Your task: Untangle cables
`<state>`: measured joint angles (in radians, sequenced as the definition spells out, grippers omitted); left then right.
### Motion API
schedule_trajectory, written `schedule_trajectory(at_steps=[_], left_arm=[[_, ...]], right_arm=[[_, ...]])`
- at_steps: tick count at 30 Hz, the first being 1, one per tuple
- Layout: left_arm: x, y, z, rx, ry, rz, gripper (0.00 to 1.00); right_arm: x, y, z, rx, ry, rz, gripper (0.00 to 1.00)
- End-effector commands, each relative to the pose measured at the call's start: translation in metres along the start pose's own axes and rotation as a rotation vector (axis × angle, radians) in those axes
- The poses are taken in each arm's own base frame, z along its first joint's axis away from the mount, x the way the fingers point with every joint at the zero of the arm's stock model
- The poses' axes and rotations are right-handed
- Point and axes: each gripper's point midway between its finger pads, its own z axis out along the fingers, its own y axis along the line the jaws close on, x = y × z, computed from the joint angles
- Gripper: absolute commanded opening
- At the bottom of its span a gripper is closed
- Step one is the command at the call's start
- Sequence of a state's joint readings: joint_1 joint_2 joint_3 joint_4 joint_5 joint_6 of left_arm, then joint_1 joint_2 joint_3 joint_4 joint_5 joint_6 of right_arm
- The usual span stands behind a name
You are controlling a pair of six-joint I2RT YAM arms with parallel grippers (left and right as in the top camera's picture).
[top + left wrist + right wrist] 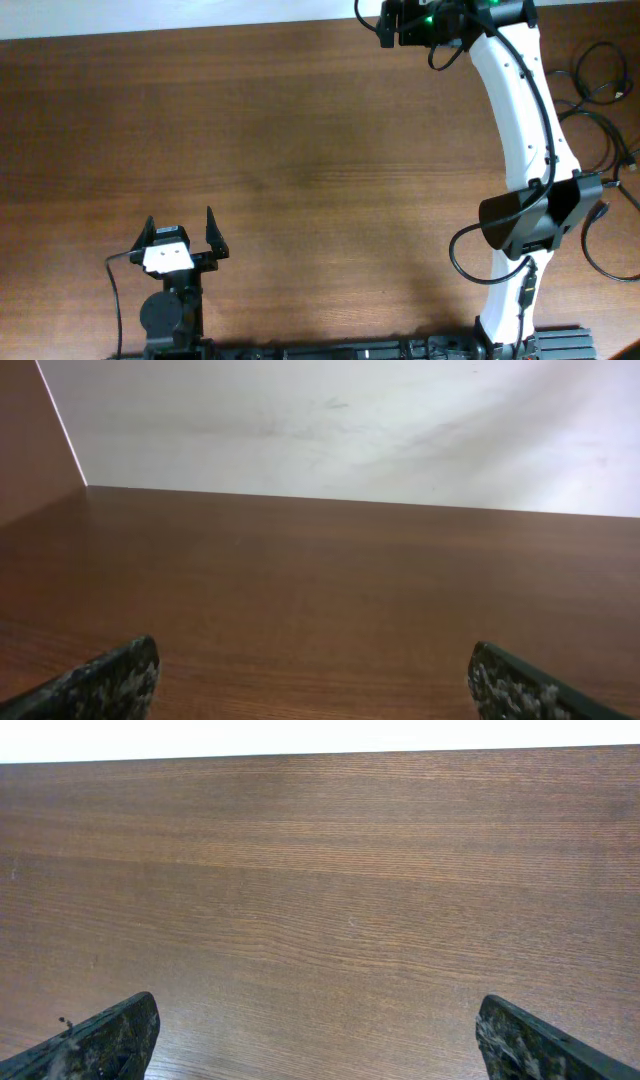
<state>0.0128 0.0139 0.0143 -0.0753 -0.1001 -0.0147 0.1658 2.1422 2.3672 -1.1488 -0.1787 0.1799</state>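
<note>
The cables (600,78) are thin black cords in loose loops at the table's far right edge, trailing down the right side toward a further loop (612,262). They show only in the overhead view. My right gripper (384,22) is open and empty at the far edge of the table, well left of the cables; its wrist view shows its open jaws (318,1025) over bare wood. My left gripper (180,222) is open and empty at the near left, far from the cables; its wrist view shows its open jaws (315,665) over bare wood.
The brown wooden table (300,150) fills the view. The right arm's white link (520,110) runs from its base at the near right up to the far edge, with its own black wire looping beside it (462,255). A white wall (350,420) stands behind the table.
</note>
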Motion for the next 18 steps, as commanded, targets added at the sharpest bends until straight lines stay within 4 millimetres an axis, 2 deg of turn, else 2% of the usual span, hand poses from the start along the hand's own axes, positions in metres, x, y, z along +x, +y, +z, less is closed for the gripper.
schedule_trajectory(at_steps=[1,11,18], left_arm=[[0.001,-0.001,0.0,0.01,-0.002,0.019,0.99],[0.001,-0.001,0.0,0.01,-0.002,0.019,0.99],[0.001,-0.001,0.0,0.01,-0.002,0.019,0.99]], right_arm=[[-0.002,0.004,-0.005,-0.007,-0.012,-0.017,0.99],[-0.002,0.004,-0.005,-0.007,-0.012,-0.017,0.99],[0.0,-0.013,-0.006,0.088,-0.007,-0.019,0.99]])
